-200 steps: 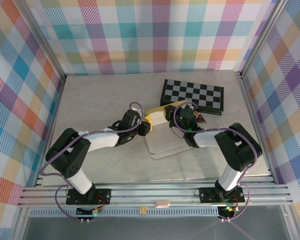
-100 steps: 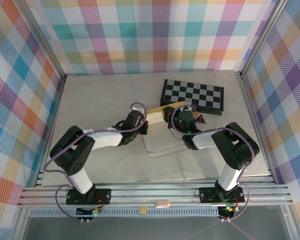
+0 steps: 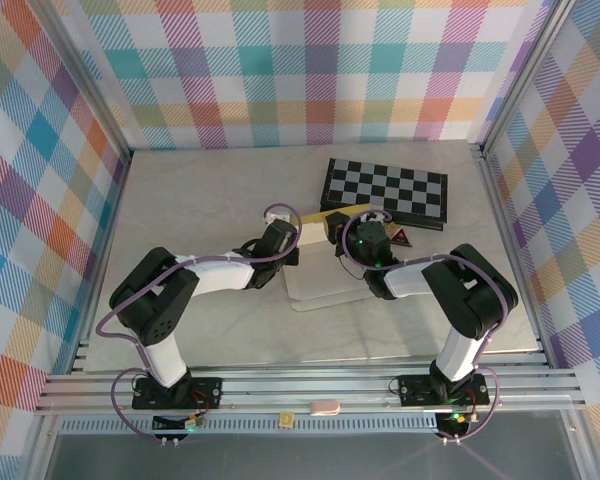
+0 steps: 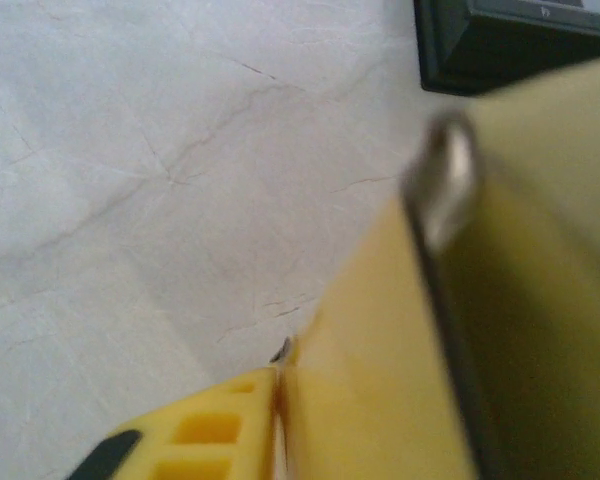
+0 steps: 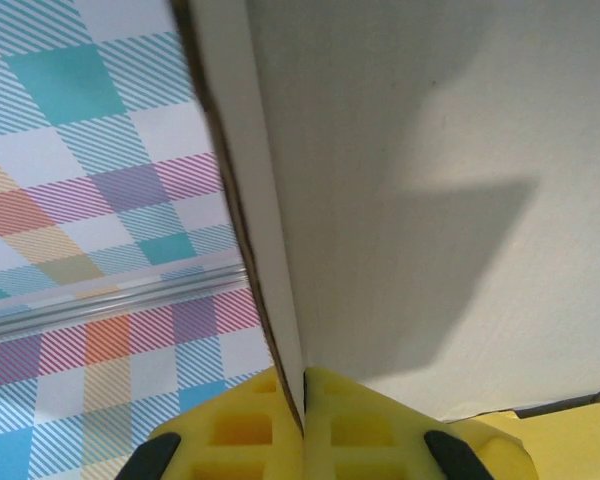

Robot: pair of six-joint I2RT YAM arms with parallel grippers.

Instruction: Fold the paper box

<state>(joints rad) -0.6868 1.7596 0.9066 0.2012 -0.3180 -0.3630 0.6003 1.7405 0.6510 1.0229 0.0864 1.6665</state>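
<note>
1. The paper box (image 3: 325, 272) lies mid-table (image 3: 200, 200), just near-left of the checkered board (image 3: 385, 190).
2. The right gripper (image 5: 302, 430) is clamped on the box's panel edge.
3. The left gripper (image 3: 292, 245) has one finger (image 4: 205, 440) against the yellow panel; whether it grips cannot be told.

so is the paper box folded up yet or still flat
partly folded: the paper box lies mostly flat on the table, with one panel raised at its far edge, pinched in the right tool
</note>
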